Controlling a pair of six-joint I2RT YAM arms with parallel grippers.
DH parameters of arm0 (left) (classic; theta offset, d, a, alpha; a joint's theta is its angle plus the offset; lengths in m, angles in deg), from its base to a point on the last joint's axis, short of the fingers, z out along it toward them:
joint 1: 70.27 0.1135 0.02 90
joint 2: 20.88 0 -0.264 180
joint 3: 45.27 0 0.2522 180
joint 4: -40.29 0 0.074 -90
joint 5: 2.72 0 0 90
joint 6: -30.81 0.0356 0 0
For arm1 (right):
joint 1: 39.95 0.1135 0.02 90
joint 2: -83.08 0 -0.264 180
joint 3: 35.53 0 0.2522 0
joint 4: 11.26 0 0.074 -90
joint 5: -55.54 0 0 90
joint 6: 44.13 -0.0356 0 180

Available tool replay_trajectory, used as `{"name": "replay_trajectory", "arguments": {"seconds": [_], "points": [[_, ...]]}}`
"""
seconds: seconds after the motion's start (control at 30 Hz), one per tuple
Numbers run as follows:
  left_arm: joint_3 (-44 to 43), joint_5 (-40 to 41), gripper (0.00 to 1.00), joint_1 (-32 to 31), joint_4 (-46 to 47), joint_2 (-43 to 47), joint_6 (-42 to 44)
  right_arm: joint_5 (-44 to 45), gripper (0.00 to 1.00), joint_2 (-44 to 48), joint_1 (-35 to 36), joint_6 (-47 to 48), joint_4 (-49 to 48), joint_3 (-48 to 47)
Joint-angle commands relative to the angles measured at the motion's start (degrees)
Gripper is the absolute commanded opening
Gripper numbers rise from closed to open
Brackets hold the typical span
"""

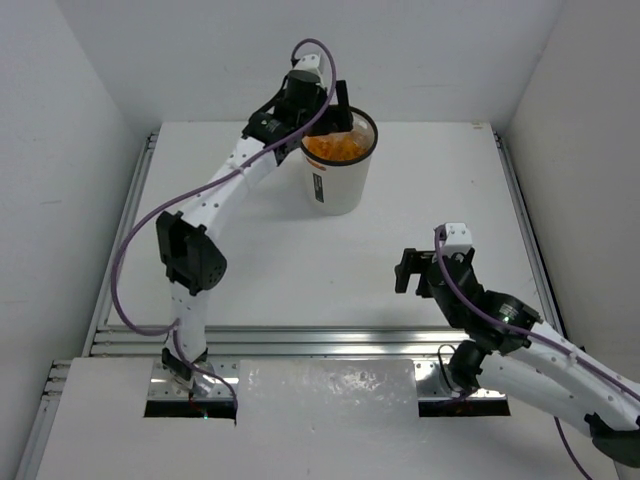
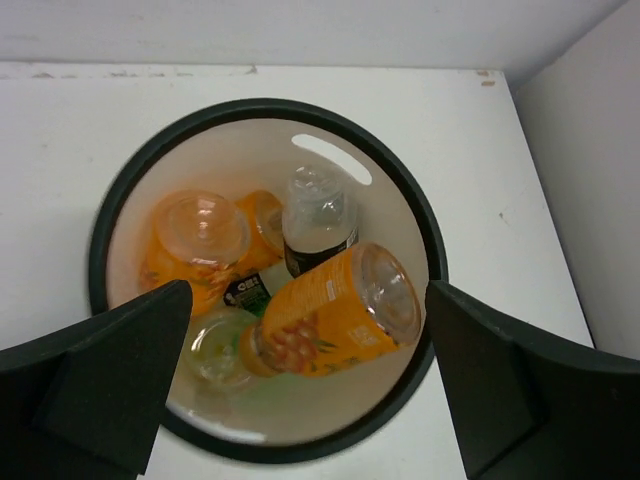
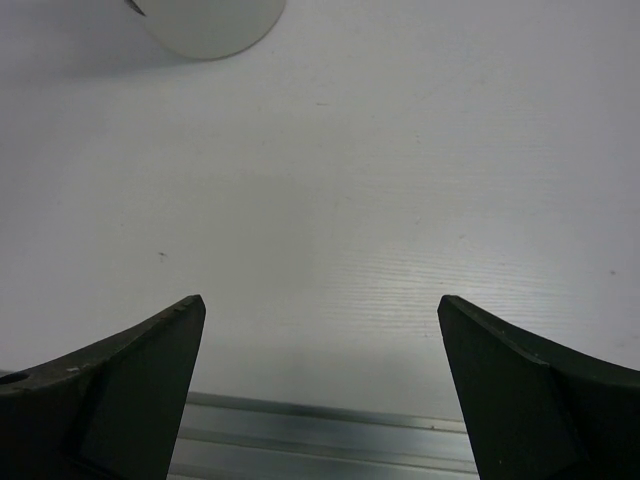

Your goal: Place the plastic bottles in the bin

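Note:
The bin point(image 1: 338, 180), a white bucket with a black rim point(image 2: 262, 106), stands at the back of the table. Several plastic bottles lie inside it. An orange-labelled one point(image 2: 335, 312) lies on top, a clear one with a dark label point(image 2: 318, 222) is behind it, and another orange one point(image 2: 195, 245) is at the left. My left gripper point(image 1: 325, 108) hovers over the bin mouth, and in its wrist view the left gripper point(image 2: 308, 300) is open and holds nothing. My right gripper point(image 1: 408, 270) is low over bare table near the front right. In its own view the right gripper point(image 3: 321, 300) is open and empty.
An aluminium rail point(image 3: 330, 430) runs along the near table edge just under the right gripper. White walls point(image 1: 90, 120) enclose the table on three sides. The bin's base point(image 3: 215, 25) shows at the top left of the right wrist view.

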Motion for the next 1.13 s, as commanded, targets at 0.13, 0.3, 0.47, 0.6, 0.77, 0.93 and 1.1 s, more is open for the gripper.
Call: {"name": "replay_trajectory", "arguments": {"seconds": [0.13,0.3,0.47,0.6,0.77,0.93,1.1], "points": [[30.3,15.2,1.0,-0.1,0.0,35.4,-1.1,6.0,0.99,-6.6,-0.3,2.9,11.1,-13.2],[60.1,26.1,1.0,0.5,-2.0,60.2,-5.1,7.2,0.99,-6.2,-0.4,6.2,14.4,-17.2],[71.9,28.4,1.0,0.6,-7.9,73.9,-4.0,5.4,0.99,-1.4,-0.4,8.8,16.5,-18.7],[77.7,30.4,1.0,0.6,-6.2,83.9,-2.5,2.4,0.99,3.9,-0.4,11.9,14.4,-13.6],[80.3,29.3,1.0,0.6,-4.3,89.0,-2.1,1.7,0.99,6.6,-0.4,11.7,14.1,-9.1],[80.9,28.6,1.0,0.6,-4.5,89.2,-2.5,2.7,0.99,6.7,-0.4,11.1,13.6,-6.6],[80.7,29.3,1.0,0.5,-5.1,88.5,-3.5,2.9,0.99,7.0,-0.4,10.5,13.9,-6.6]]}}
